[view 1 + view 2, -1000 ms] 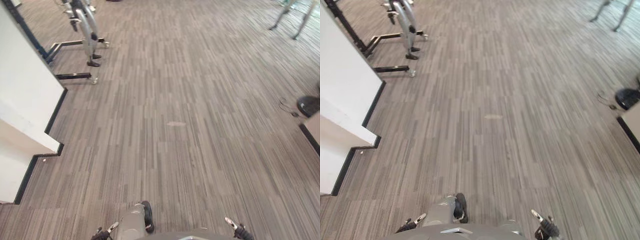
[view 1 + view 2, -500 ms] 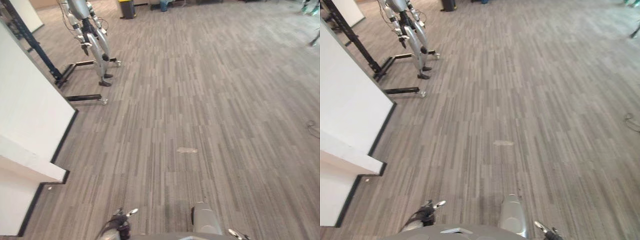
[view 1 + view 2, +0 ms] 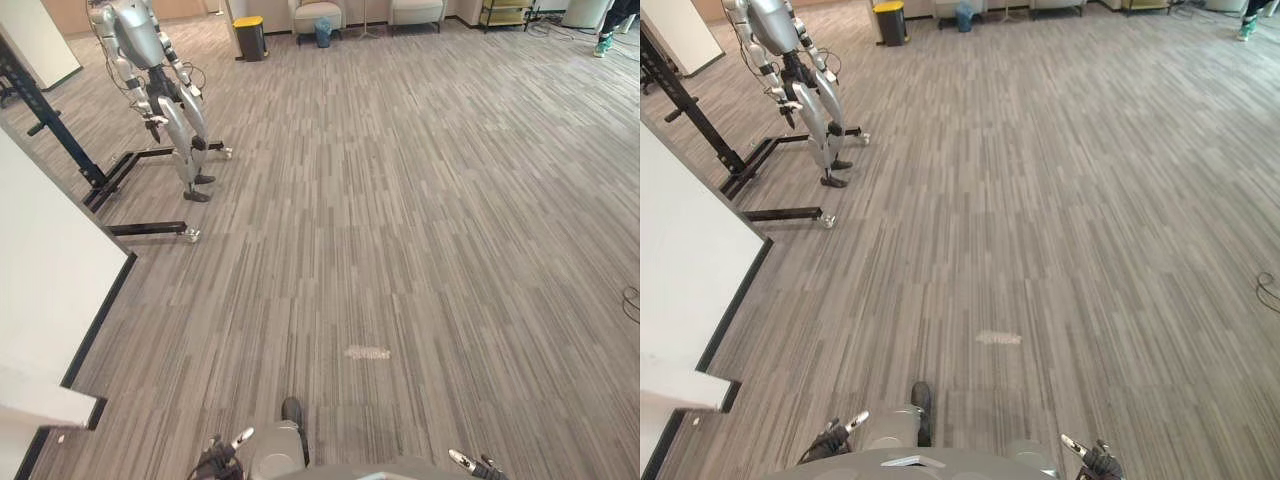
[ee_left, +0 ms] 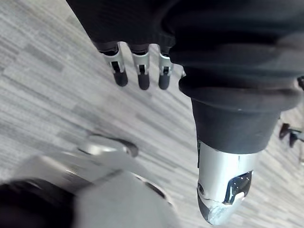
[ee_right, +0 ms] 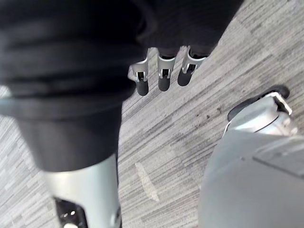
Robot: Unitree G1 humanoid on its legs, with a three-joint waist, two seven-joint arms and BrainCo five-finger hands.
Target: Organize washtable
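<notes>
My left hand (image 3: 218, 462) hangs low at the bottom edge of the eye views, over grey striped carpet (image 3: 400, 220). In the left wrist view its fingers (image 4: 138, 78) are straight and hold nothing, with the thumb (image 4: 223, 190) apart from them. My right hand (image 3: 1092, 463) sits at the lower right. Its fingers (image 5: 164, 78) also hang relaxed above the carpet and are empty.
A white partition with a black base (image 3: 40, 270) runs along the left. Another humanoid robot (image 3: 150, 70) hangs on a black stand (image 3: 110, 185) at the far left. A yellow-lidded bin (image 3: 250, 35) and chairs (image 3: 318, 12) line the far end. A person's legs (image 3: 610, 25) stand at the top right. A pale mark (image 3: 367, 352) lies on the carpet ahead.
The whole picture has shifted, so the camera has moved: the pale mark now lies lower and the far end of the room has come into sight. Both hands stay low and empty.
</notes>
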